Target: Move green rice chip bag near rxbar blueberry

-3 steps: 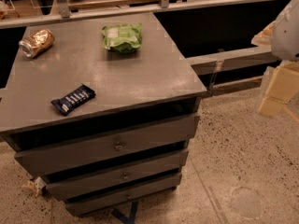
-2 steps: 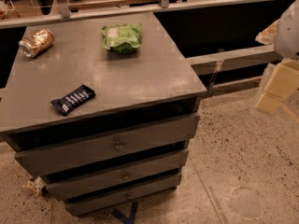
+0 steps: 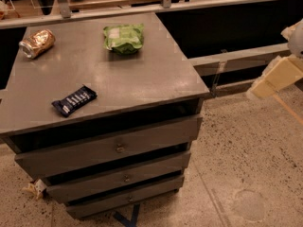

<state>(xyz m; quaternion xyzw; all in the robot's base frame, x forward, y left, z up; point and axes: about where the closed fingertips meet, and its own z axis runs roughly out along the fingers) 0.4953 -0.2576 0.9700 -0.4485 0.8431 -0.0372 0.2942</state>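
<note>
at the back of the cabinet top [image 3: 142,79] lies the green rice chip bag [image 3: 123,37], well apart from the rxbar blueberry [image 3: 74,100] near the front edge; what seems to be the gripper [image 3: 274,77] hangs far right, and it is fully open; a shallow pinch could slip off the puffy bag, or a careless set-down could knock the bar off.

One worktop [image 3: 142,79] carries three things: one green rice chip bag [image 3: 123,38], one rxbar blueberry [image 3: 74,100] and one crushed gold can [image 3: 37,43]. Under the worktop are three drawers [image 3: 118,148]. One claw [image 3: 273,78] hangs off the worktop's right side.
</note>
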